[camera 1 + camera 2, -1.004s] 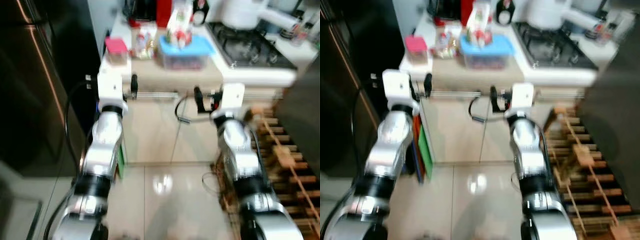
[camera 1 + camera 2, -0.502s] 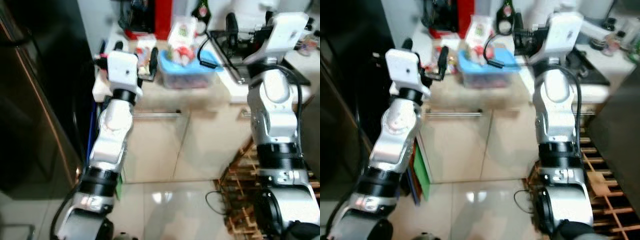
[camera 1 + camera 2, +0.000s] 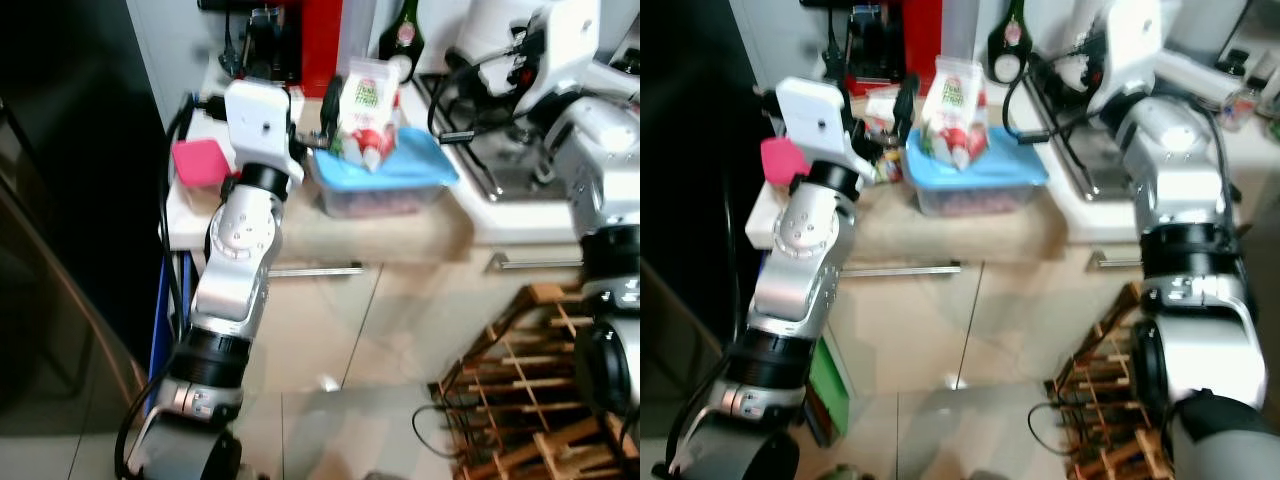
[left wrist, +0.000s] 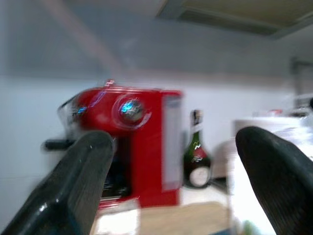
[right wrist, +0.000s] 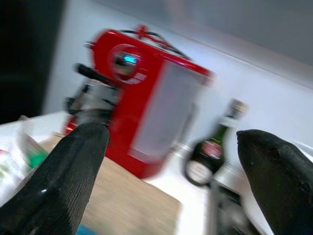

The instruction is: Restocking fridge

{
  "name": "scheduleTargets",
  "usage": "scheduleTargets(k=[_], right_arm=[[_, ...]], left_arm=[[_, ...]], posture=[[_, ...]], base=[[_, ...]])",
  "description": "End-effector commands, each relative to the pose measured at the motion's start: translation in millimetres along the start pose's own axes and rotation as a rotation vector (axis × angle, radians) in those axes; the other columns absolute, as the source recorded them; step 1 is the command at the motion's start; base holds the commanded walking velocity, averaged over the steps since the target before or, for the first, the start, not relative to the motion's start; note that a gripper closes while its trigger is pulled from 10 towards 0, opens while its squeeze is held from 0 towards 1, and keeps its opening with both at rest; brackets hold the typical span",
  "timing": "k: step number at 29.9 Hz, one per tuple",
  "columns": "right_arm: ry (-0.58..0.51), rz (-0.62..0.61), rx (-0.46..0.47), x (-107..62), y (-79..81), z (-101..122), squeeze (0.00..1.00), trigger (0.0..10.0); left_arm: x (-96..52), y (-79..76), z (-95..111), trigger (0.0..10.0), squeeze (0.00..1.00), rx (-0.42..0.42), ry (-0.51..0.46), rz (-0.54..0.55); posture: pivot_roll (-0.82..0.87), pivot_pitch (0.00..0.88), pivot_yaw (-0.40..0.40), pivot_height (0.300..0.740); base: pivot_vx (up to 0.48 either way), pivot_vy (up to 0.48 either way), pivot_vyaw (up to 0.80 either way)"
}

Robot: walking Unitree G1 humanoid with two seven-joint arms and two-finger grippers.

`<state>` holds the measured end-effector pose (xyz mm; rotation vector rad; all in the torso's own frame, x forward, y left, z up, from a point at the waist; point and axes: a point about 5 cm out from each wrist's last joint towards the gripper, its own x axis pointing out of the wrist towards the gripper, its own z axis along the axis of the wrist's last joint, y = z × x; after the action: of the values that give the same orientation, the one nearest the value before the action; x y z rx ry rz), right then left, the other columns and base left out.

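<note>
On the counter [image 3: 380,235] stands a clear box with a blue lid [image 3: 385,180], and a white, green and red food packet [image 3: 367,105] stands on it. A small pink-lidded container [image 3: 198,160] sits at the counter's left end. My left gripper [image 4: 173,142] is open and empty, raised over the counter's left part, its white wrist block [image 3: 262,115] between the pink container and the blue-lidded box. My right gripper [image 5: 168,137] is open and empty too, held high over the stove side. Both face a red coffee machine [image 4: 132,147] and a dark bottle [image 4: 195,161] at the back wall.
The dark fridge [image 3: 70,200] rises on the left beside the counter. A stove top [image 3: 500,150] and a white appliance [image 3: 490,30] lie right of the box. A wooden rack [image 3: 530,400] stands on the floor at lower right. Cabinet doors with a bar handle [image 3: 310,270] face me.
Both arms have risen higher. The camera has moved in, so the counter shows larger and lower in view.
</note>
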<state>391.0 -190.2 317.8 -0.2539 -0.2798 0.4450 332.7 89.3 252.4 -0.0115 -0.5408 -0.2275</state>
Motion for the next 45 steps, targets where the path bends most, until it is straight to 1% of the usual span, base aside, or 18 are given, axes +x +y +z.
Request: scheduleTargets(k=[1,2,3,4,7,11,14,16,21,22,26,32,36,38,42,43,45], right_arm=[[0.022,0.028,0.074,-2.7,-8.8,-1,0.00,10.0],[0.015,0.040,0.103,-2.3,-10.7,2,0.00,10.0],[0.015,0.040,0.103,-2.3,-10.7,2,0.00,10.0],[0.014,0.066,0.137,-1.3,-13.2,5,0.00,10.0],[0.022,0.085,0.155,0.1,-14.7,6,0.00,10.0],[0.078,0.053,0.205,3.9,-20.5,-1,0.00,10.0],[0.080,0.070,0.249,5.3,-19.6,-3,0.00,10.0],[0.091,0.115,0.276,7.6,-14.0,-7,0.00,10.0],[0.138,0.110,0.284,8.4,-12.2,-18,0.00,10.0],[0.162,0.096,0.267,8.3,-12.3,-22,0.00,10.0],[0.174,0.092,0.262,8.1,-12.1,-25,0.00,10.0],[0.161,0.121,0.266,13.1,-6.7,-23,0.00,10.0],[0.147,0.137,0.267,15.5,-4.1,-21,0.00,10.0],[0.157,0.131,0.256,16.6,-2.7,-23,0.00,10.0],[0.161,0.128,0.239,18.1,-0.8,-24,0.00,10.0],[0.178,0.120,0.217,18.6,0.8,-27,0.00,10.0],[0.194,0.088,0.216,18.5,0.7,-31,0.00,10.0]], left_arm=[[0.9,0.1,6,10.0,0.00,-0.015,-0.020,-0.002],[0.9,0.2,7,10.0,0.00,-0.017,-0.022,-0.001],[0.9,0.2,7,10.0,0.00,-0.017,-0.022,-0.001],[1.0,0.0,7,10.0,0.00,-0.018,-0.023,-0.003],[0.9,-0.4,8,10.0,0.00,-0.020,-0.022,-0.005],[0.9,-2.9,8,10.0,0.00,-0.028,-0.019,-0.019],[0.1,-3.1,8,10.0,0.00,-0.029,-0.019,-0.020],[-1.0,-2.0,7,10.0,0.00,-0.027,-0.015,-0.016],[-2.5,-2.8,7,10.0,0.00,-0.029,-0.012,-0.018],[-3.5,-2.6,7,10.0,0.00,-0.028,-0.012,-0.017],[-5.7,-2.0,8,10.0,0.00,-0.027,-0.012,-0.014],[-7.9,2.4,12,10.0,0.00,-0.013,-0.023,0.000],[-11.5,4.2,14,10.0,0.00,-0.008,-0.029,0.004],[-16.3,4.8,16,10.0,0.00,-0.007,-0.025,0.005],[-21.1,3.9,17,10.0,0.00,-0.005,-0.015,-0.003],[-24.2,3.3,17,10.0,0.00,-0.001,-0.007,-0.012],[-26.3,2.5,16,10.0,0.00,0.002,0.006,-0.020]], posture=[[-0.08,0.000,-0.036,0.740],[-0.08,0.000,-0.037,0.740],[-0.08,0.000,-0.037,0.740],[-0.08,0.000,-0.038,0.740],[-0.08,0.000,-0.038,0.740],[-0.07,0.000,-0.044,0.740],[-0.07,0.000,-0.046,0.740],[-0.06,0.000,-0.049,0.740],[-0.06,0.000,-0.055,0.740],[-0.05,0.000,-0.059,0.740],[-0.04,0.001,-0.066,0.740],[-0.02,0.002,-0.075,0.740],[0.00,0.005,-0.078,0.740],[0.02,0.015,-0.082,0.740],[0.04,0.028,-0.080,0.740],[0.05,0.046,-0.076,0.740],[0.06,0.058,-0.073,0.740]], base=[[0.000,0.000,0.00],[0.000,0.000,0.00],[0.000,0.000,0.00],[0.000,0.000,0.00],[0.000,0.000,0.00],[0.000,0.000,0.00],[0.000,0.000,0.00],[0.000,0.000,0.00],[0.000,0.000,0.00],[0.000,0.000,0.00],[0.000,0.000,0.00],[0.000,0.000,0.00],[0.000,0.000,0.00],[0.000,0.000,0.00],[0.000,0.000,0.00],[0.000,0.000,0.00],[0.000,0.000,0.00]])
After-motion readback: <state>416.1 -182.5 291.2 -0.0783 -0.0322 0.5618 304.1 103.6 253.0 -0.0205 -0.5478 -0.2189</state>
